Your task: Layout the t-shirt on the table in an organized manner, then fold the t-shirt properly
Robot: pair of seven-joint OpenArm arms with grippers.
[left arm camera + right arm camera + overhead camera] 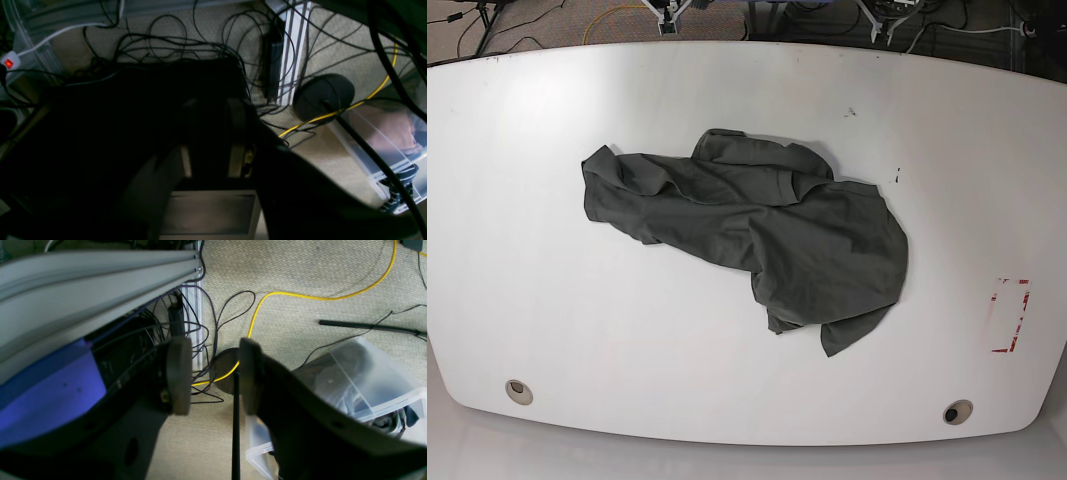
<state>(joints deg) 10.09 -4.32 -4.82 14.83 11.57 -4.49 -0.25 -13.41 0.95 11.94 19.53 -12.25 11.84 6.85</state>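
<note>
Right gripper (211, 375) hangs open and empty over carpet, the left gripper (210, 140) too dark to judge, while the t-shirt (757, 225) sits crumpled mid-table (547, 300), label unseen, red-and-white sticker (1010, 315) unreadable.

The table (547, 300) is a large white top with rounded corners, and the t-shirt (757, 225) lies on it crumpled, near the middle, stretching from the left-centre toward the right-centre. Two round grommet holes sit near the front edge, one (518, 391) by the front left corner and one (957, 411) by the front right corner. A red-and-white sticker (1011, 315) is close to the right edge, and small black marks (851, 112) are nearer the back edge.
</note>
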